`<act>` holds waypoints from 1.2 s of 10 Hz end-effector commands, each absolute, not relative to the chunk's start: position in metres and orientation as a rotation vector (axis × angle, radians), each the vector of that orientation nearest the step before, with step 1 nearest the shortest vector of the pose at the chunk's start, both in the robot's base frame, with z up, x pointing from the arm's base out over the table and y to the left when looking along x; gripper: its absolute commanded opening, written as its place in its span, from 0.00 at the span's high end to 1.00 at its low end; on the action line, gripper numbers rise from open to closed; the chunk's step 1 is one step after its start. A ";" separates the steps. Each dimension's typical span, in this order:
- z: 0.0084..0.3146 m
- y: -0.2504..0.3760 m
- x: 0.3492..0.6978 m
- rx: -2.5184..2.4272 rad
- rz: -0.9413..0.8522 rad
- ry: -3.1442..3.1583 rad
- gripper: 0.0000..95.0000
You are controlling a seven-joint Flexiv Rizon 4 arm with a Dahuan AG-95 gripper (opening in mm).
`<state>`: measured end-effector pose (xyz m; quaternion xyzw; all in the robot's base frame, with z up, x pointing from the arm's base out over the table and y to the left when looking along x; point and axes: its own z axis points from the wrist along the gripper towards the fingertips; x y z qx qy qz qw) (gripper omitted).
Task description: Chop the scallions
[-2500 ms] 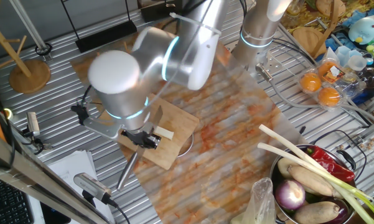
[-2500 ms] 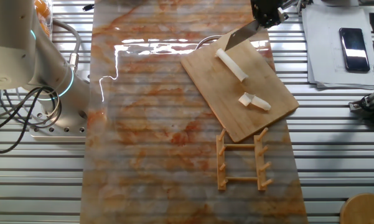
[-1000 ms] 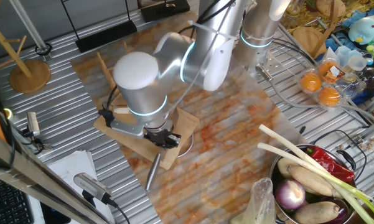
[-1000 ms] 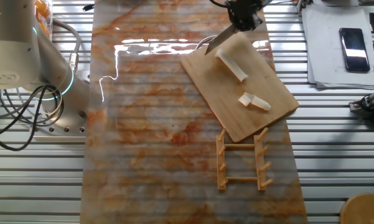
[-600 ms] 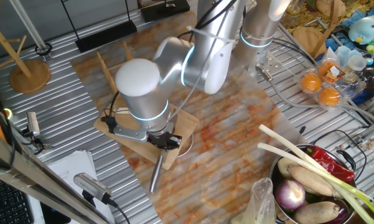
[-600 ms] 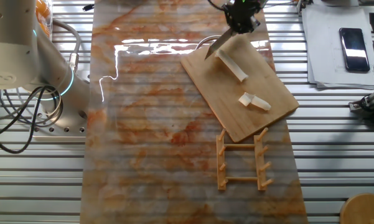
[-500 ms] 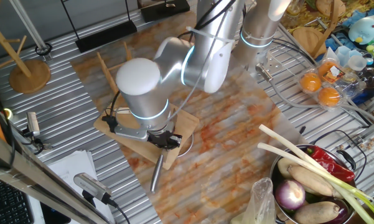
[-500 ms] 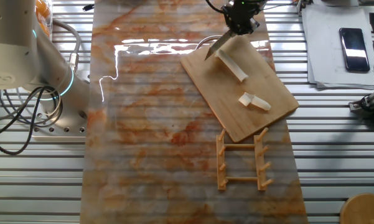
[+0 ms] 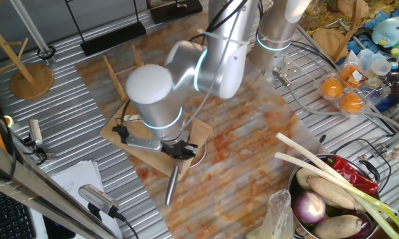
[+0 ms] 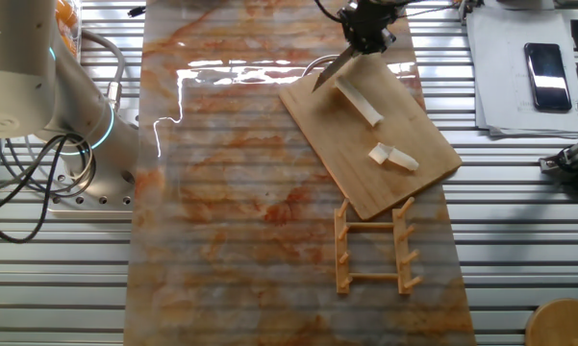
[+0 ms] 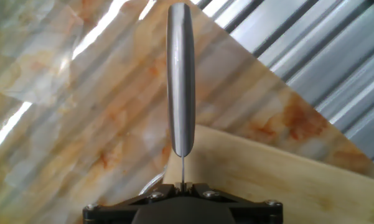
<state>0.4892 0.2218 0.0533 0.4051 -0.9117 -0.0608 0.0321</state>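
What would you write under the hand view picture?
The gripper holds a knife edge-on over the corner of the wooden cutting board.

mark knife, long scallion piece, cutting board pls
knife (image 10: 329,67), the other fixed view, middle of the blade
long scallion piece (image 10: 360,101), the other fixed view, mid-stalk
cutting board (image 10: 351,163), the other fixed view, bare wood near its centre

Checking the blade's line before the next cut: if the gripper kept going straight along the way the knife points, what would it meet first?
Probably the marbled mat: the knife held by the gripper points off the cutting board corner, away from the long scallion piece. Blade height is unclear.
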 end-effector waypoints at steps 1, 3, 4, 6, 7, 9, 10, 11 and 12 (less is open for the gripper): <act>0.052 0.220 0.485 1.284 -0.179 -2.813 1.00; 0.052 0.218 0.483 1.340 -0.135 -2.810 1.00; 0.052 0.217 0.483 1.342 -0.134 -2.810 1.00; 0.054 0.213 0.484 1.374 -0.072 -2.793 1.00; 0.055 0.208 0.486 1.386 -0.076 -2.789 1.00; 0.057 0.197 0.488 1.403 -0.077 -2.780 1.00; 0.058 0.193 0.489 1.414 -0.075 -2.773 1.00; 0.060 0.187 0.491 1.437 -0.075 -2.757 1.00; 0.060 0.186 0.491 1.444 -0.068 -2.751 1.00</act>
